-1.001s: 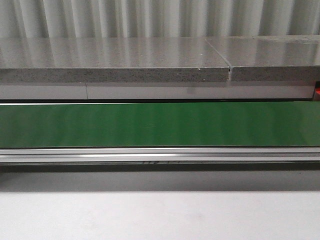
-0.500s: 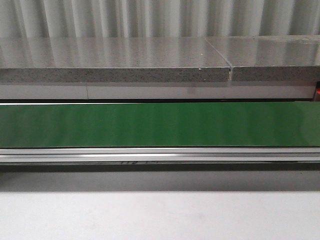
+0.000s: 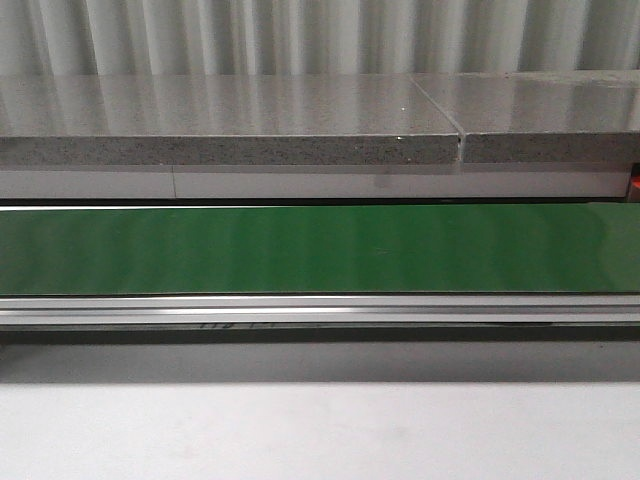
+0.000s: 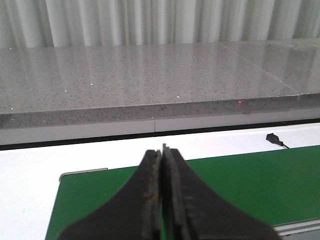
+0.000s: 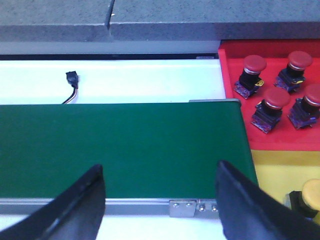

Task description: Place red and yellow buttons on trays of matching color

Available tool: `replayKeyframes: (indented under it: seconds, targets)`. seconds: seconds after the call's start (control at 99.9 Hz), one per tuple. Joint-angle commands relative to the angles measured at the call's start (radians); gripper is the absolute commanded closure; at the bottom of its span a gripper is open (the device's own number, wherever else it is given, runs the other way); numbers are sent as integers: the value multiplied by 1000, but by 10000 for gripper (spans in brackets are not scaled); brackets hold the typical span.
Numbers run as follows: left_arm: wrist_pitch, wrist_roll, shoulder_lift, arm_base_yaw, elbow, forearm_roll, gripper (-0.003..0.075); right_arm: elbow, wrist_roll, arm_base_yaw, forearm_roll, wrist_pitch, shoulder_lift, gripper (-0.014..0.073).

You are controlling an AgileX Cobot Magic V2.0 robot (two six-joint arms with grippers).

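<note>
Over the green conveyor belt point(image 5: 120, 150) both our grippers hang with nothing in them. Our right gripper point(image 5: 159, 200) has its fingers spread wide, the bare belt showing between them. Our left gripper point(image 4: 161, 195) has its jaws pressed together on nothing, poised above the belt's other end.

Just past the belt's end on our right lies the yellow tray point(image 5: 280, 172), with one yellow button point(image 5: 311, 196) at the edge of sight. Touching it on the far side is the red tray point(image 5: 235, 70), holding four red buttons point(image 5: 271, 109) that stand upright and apart from each other. Beyond the belt run a white strip with a small black connector point(image 5: 72, 80) and then a grey stone ledge point(image 5: 200, 20).

No button rides the belt in any view, so we judge this a waiting step. To do it well, we should keep the right fingers spread and centred over the belt near the trays, read each arriving button's cap colour first, grip the body below the cap, and set it down in a free spot on the matching tray.
</note>
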Motion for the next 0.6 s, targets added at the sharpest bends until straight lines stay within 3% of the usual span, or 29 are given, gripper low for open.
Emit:
replayKeyframes:
  seconds: [0.0,0.13,0.4,0.591]
  targets:
    - [-68,0,9,-8,-26,-13,740,19,-20,19,-5,-75,-65,128]
    - [-68,0,9,-8,-26,-13,740,59,-58,40,-5,-47,-168,228]
    - [-68,0,9,-8,-26,-13,740,78,-60,40,-5,-5,-251,669]
    - [-68,0,9,-8,-26,-13,740,78,-60,40,-5,4,-251,661]
